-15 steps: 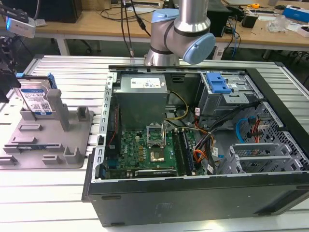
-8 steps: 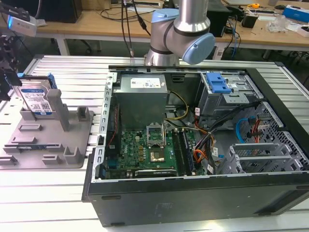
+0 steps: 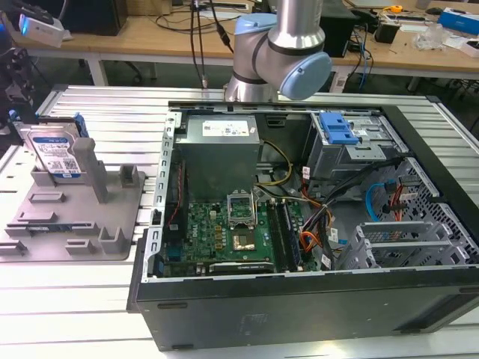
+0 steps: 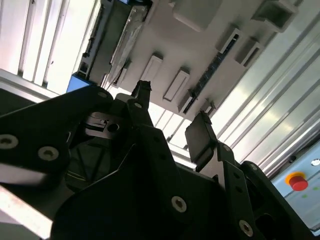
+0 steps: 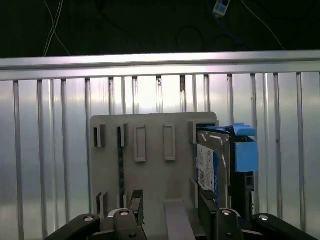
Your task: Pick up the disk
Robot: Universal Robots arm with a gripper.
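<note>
Claw state: my gripper [image 5: 170, 212] is wide open, and the gap between my fingers [image 5: 207, 202] has nothing in it. I hold nothing.

Disk location: the disk [image 3: 56, 153] stands on edge in the grey fixture plate [image 3: 82, 224], propped against an upright post, at the exterior view's left. Its labelled face is exposed.

Disk as I see it: in the first wrist view, the disk [image 5: 212, 165] sits at one edge of the plate, with its blue side rail [image 5: 245, 152] on the outer side.

Claw position: I hang over the plate. The disk is not between my fingers; they frame a bare part of the plate beside it. One fingertip is near the labelled face, and I cannot tell whether it touches.

Surroundings: the plate lies on the slatted metal table [image 3: 105, 105]. The open computer case [image 3: 314, 247] is beside it, to the exterior view's right.

Done: in my judgement, only the approach toward the plate.

Left: centring on the disk, closing on it and lifting. The disk is not yet gripped and rests fully in the fixture.
</note>
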